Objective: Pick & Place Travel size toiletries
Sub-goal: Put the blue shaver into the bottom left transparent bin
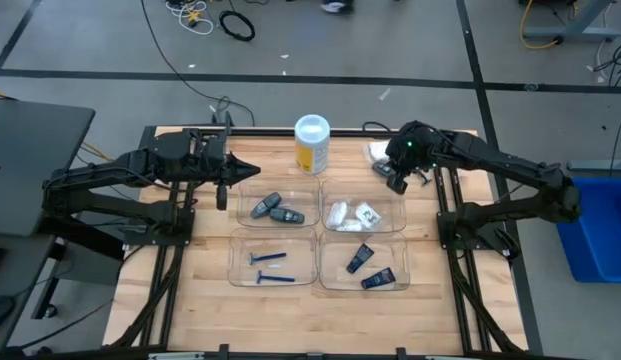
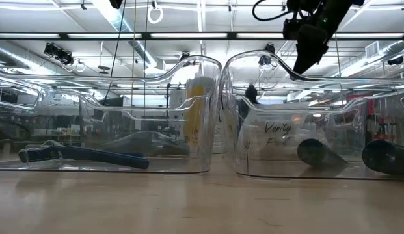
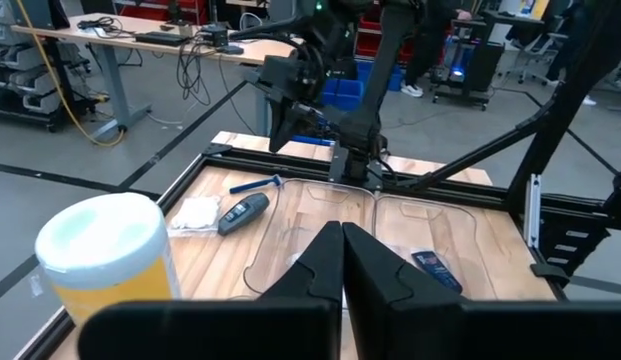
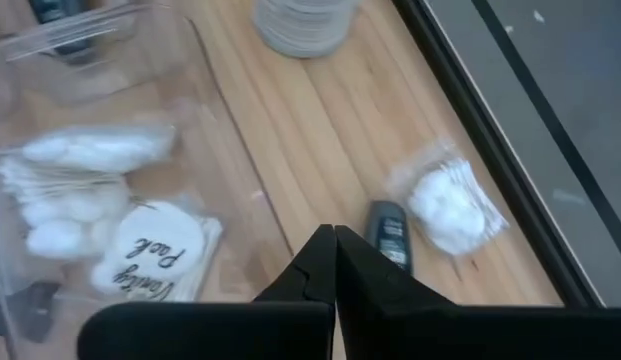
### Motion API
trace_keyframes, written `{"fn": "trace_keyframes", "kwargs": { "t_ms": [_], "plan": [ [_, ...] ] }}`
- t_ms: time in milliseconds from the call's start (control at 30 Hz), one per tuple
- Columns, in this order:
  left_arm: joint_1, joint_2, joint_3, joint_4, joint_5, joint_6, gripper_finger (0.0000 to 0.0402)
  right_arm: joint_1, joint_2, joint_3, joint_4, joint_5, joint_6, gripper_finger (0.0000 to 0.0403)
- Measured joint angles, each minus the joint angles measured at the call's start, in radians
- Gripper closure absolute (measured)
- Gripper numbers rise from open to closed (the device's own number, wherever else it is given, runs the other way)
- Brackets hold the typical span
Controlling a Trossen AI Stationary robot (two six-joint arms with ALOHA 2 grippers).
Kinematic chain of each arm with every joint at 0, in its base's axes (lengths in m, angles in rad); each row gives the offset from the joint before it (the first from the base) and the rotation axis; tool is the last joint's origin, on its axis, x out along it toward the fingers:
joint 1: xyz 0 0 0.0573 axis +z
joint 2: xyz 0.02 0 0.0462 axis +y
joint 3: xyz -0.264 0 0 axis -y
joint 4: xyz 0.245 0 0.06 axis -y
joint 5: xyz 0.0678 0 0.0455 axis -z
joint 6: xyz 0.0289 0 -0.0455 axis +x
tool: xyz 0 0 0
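Observation:
Four clear trays hold sorted toiletries: grey oval sticks (image 1: 271,208), white packets (image 1: 352,213), blue razors (image 1: 269,268) and dark blue tubes (image 1: 369,268). Loose on the wood near the table's far right corner lie a white packet (image 4: 445,205), a grey stick (image 4: 390,232) and a blue razor (image 3: 255,184). My right gripper (image 4: 335,250) is shut and hovers above that loose stick, touching nothing. In the low view it (image 2: 306,49) hangs high over the trays. My left gripper (image 1: 245,170) is shut and waits in the air beside the stick tray's far left corner.
A tall yellow canister with a white lid (image 1: 311,145) stands at the far edge between both grippers. The trays' walls (image 2: 221,110) rise above the wood. The black frame rail (image 4: 490,130) runs close behind the loose items. Bare wood (image 1: 310,320) lies toward the near edge.

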Motion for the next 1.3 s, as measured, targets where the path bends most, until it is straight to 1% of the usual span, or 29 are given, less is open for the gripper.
{"fn": "trace_keyframes", "kwargs": {
  "t_ms": [300,433,533,800,967,1300],
  "plan": [
    [0.000,0.000,0.000,-0.009,-0.009,-0.016,0.0397,-0.090,0.000,0.000,-0.002,-0.001,-0.010,0.0400],
    [0.000,0.000,0.000,-0.008,-0.041,-0.021,0.0397,-0.134,0.003,0.000,-0.002,-0.002,0.010,0.0400],
    [0.000,0.000,0.000,-0.005,-0.044,-0.017,0.0398,-0.172,0.013,0.000,-0.012,-0.002,0.026,0.0400],
    [0.000,0.000,0.000,-0.004,-0.103,-0.025,0.0398,-0.267,0.072,0.000,-0.053,-0.002,0.032,0.0400],
    [0.000,0.000,0.000,-0.004,-0.122,-0.048,0.0399,-0.296,0.093,0.000,-0.074,-0.001,0.021,0.0400],
    [0.000,0.000,0.000,-0.004,-0.167,-0.082,0.0400,-0.325,0.093,0.000,-0.098,-0.001,0.014,0.0400]
  ]
}}
